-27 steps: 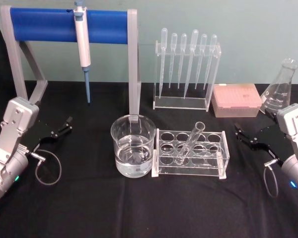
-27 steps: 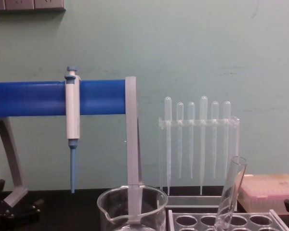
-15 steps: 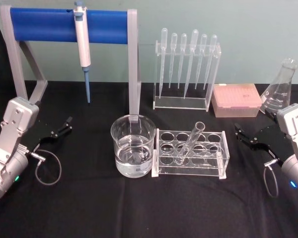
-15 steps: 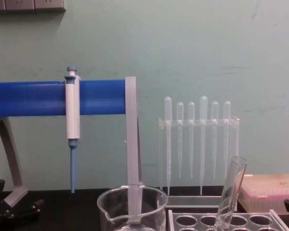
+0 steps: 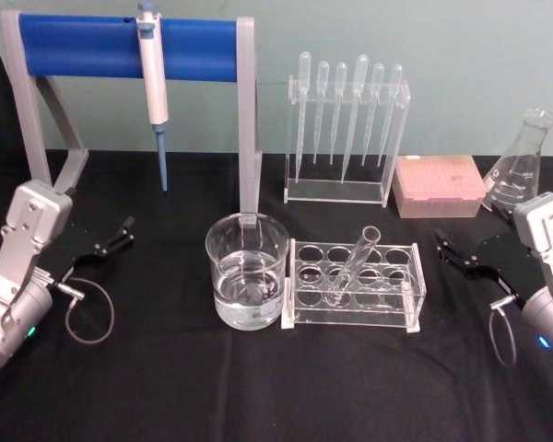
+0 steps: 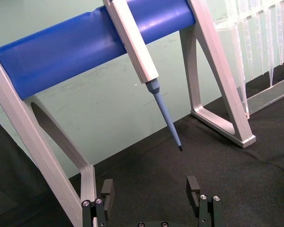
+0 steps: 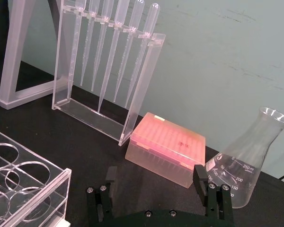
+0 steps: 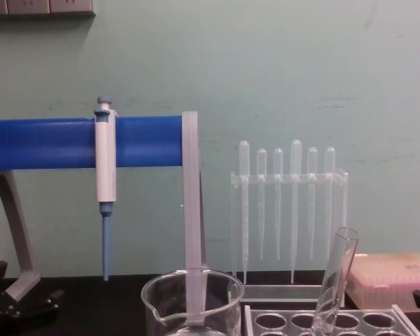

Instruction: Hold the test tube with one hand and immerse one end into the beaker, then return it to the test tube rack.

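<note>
Between my left gripper's (image 6: pixel 150 190) 2 fingers (image 6: pixel 107 188) there is a wide gap: they are spread apart and grip nothing. The left gripper sits low over the black cloth (image 5: pixel 258 387) at the left side of the table, well apart from the beaker (image 5: pixel 209 250). Its tips point toward the foot of the grey stand (image 5: pixel 249 120) with the blue bar (image 5: pixel 83 44).

My right gripper (image 5: pixel 447 247) is in the same condition: both fingers are spread, with nothing between them. It sits low at the right side of the table, near the right end of the clear rack (image 5: pixel 350 315) but not touching it.

The test tube (image 5: pixel 354 265) stands in the clear rack, tilted, with its open top leaning back and to the right. No gripper touches it. The rack has 2 rows of 4 round holes; I cannot tell which hole holds the tube.

The beaker stands just beside the left end of the rack and holds clear liquid (image 5: pixel 249 299) in its lower part.

Behind these items:
- a white and blue pipettor (image 5: pixel 152 83) hangs on the blue bar;
- 6 thin pipettes (image 5: pixel 346 101) hang in a second clear holder;
- a pink box (image 5: pixel 440 184) lies to the right of that holder;
- a conical flask (image 5: pixel 521 170) stands at the far right.
</note>
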